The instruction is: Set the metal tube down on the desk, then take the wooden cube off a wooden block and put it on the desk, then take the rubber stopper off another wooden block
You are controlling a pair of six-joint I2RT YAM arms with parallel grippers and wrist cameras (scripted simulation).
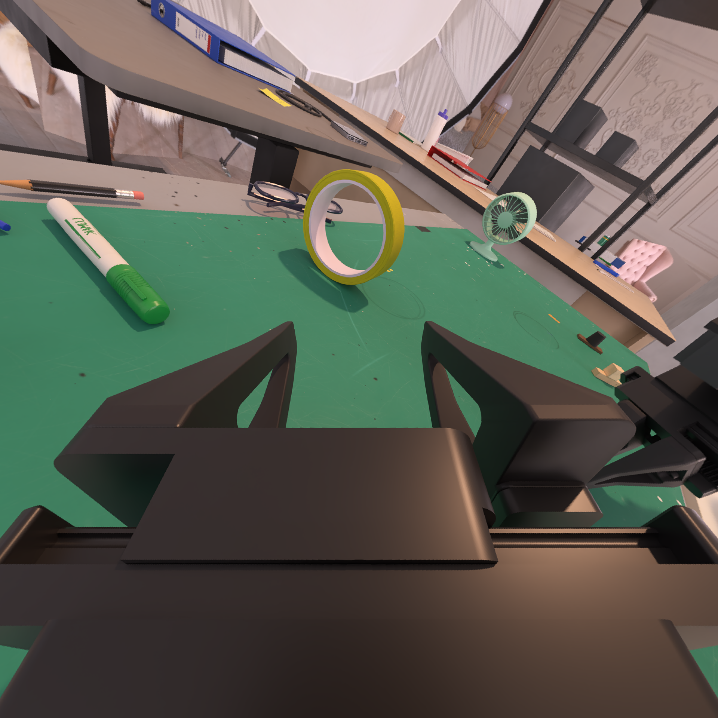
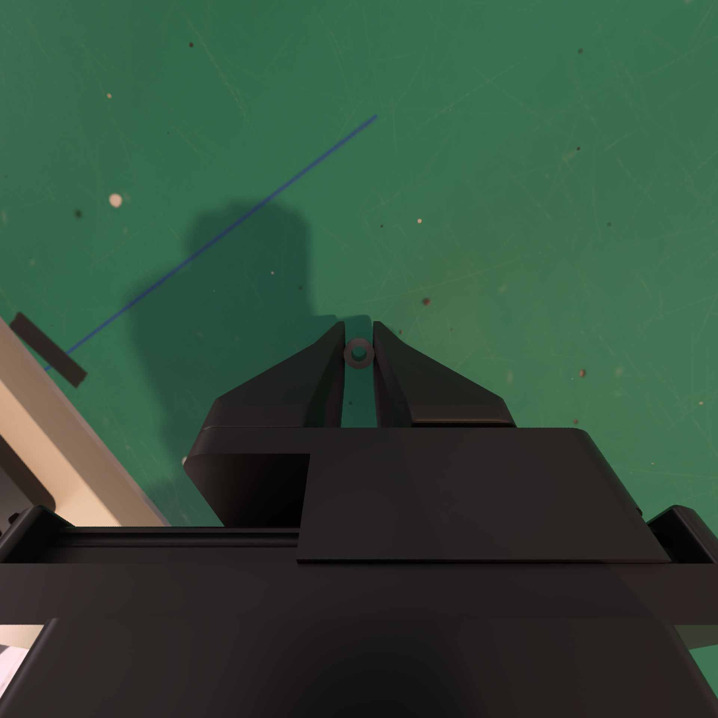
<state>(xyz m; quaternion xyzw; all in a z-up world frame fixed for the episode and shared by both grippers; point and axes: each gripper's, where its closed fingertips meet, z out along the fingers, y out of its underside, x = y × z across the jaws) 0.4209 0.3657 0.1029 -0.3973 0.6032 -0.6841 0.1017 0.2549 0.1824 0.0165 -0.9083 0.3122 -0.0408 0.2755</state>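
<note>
My right gripper [image 2: 358, 330] points down at the green mat [image 2: 505, 194] and is shut on the small grey metal tube [image 2: 358, 365], seen end-on between the fingertips, above the mat. My left gripper [image 1: 358, 326] is open and empty, low over the mat [image 1: 233, 311]. At the far right of the left wrist view, a pale wooden cube sits on a block [image 1: 607, 373], and a dark rubber stopper [image 1: 595, 337] sits on a small brown block [image 1: 588, 345]. The right arm [image 1: 676, 423] is beside the pale cube.
A yellow tape roll [image 1: 392, 217] stands on edge ahead of the left gripper. A green-capped marker [image 1: 105, 258], a pencil [image 1: 77, 189], glasses [image 1: 277, 196] and a mint desk fan [image 1: 505, 221] lie around the mat. A black strip [image 2: 46, 349] marks the mat's edge.
</note>
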